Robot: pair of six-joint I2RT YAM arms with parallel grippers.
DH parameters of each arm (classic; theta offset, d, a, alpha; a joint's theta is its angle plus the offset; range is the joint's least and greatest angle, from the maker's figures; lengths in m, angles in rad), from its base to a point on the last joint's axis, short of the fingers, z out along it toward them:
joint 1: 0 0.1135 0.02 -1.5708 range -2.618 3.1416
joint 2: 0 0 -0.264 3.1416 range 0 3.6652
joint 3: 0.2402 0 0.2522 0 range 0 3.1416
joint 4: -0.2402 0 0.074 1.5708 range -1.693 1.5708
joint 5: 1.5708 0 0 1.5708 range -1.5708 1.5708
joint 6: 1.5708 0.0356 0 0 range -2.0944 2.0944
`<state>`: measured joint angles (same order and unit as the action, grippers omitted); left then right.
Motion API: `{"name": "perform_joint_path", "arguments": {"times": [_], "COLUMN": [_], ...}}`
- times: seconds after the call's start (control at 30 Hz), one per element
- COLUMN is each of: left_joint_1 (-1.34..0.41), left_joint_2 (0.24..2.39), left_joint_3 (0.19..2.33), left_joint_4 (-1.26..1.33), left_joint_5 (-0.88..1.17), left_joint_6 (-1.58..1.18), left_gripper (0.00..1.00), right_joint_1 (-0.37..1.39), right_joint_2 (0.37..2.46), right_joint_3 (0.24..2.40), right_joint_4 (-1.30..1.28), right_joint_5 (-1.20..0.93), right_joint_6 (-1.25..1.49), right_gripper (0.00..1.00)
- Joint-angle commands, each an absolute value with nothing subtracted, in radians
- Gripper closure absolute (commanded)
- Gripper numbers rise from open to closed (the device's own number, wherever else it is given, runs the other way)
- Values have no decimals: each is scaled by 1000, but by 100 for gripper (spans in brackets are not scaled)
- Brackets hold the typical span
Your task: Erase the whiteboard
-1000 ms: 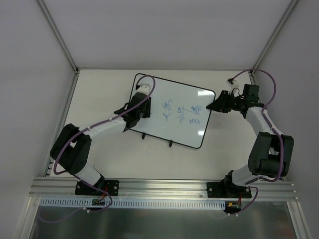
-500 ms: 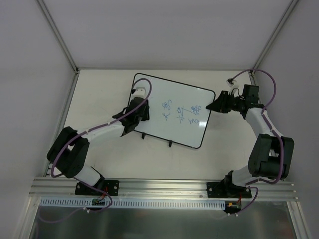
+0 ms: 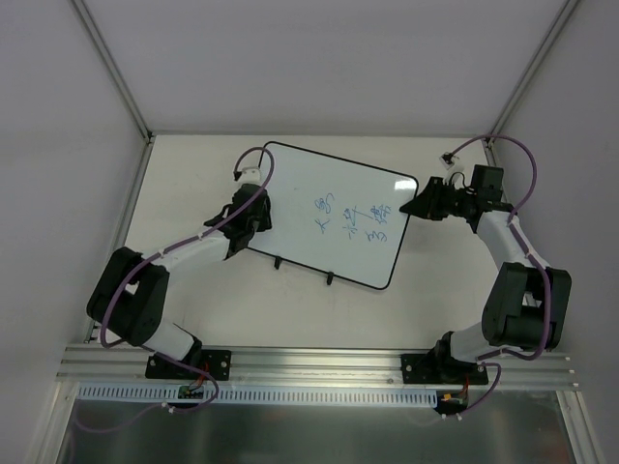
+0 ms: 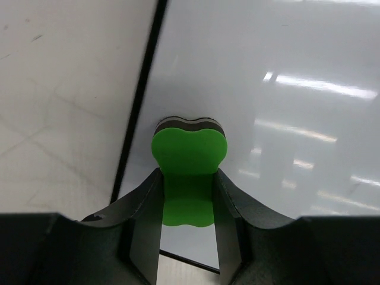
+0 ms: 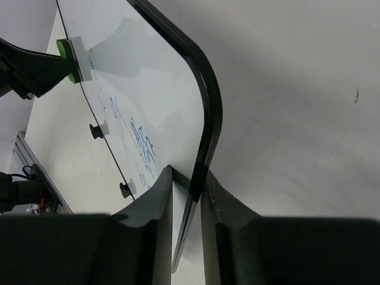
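The whiteboard (image 3: pixel 329 193) lies with its long axis left-right, right end skewed nearer, the right gripper (image 5: pixel 185 178) clamped on its right rim, the left gripper (image 4: pixel 187 181) pinching a green eraser (image 4: pixel 189 148).

Between one second earlier and the present frame, the left gripper (image 4: pixel 187 175), clamped on the green eraser (image 4: pixel 189 145), travelled toward 9 o'clock over the whiteboard (image 3: pixel 334 184) in the top external view. It began inside the board's left portion and ended at the left rim, where the left wrist view showed the eraser resting just inside the black edge. The purple cable (image 3: pixel 253 155) looping over the wrist moved with it to the board's upper-left corner, and the left arm's elbow (image 3: pixel 126 290) withdrew toward 8 o'clock.
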<state>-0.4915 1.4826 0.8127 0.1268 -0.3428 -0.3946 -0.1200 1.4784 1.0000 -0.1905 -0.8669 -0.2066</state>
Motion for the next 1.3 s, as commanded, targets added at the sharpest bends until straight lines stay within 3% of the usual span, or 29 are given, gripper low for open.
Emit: {"name": "perform_joint_path", "arguments": {"times": [0.0,0.2,0.4,0.73,1.07,1.27], "left_joint_1": [-583,-727,-759,-635,-535,-707], "left_joint_2": [1580,1707,1752,1738,1749,1804], "left_joint_3": [908,1057,1104,1227,1239,1310], "left_joint_4": [140,133,103,5,-40,-80], "left_joint_5": [-276,-275,-299,-406,-220,-195], "left_joint_6": [-374,-354,-365,-200,-187,-113], "left_gripper": [100,100,100,100,100,100], "right_joint_1": [-120,-118,-120,-120,-120,-118], "right_joint_2": [1454,1448,1439,1420,1416,1413], "right_joint_3": [991,988,986,982,979,982], "right_joint_4": [-130,-129,-130,-129,-132,-130], "right_joint_5": [-744,-741,-733,-719,-712,-704], "right_joint_6": [-290,-284,-284,-290,-295,-295], "right_gripper": [100,100,100,100,100,100]}}
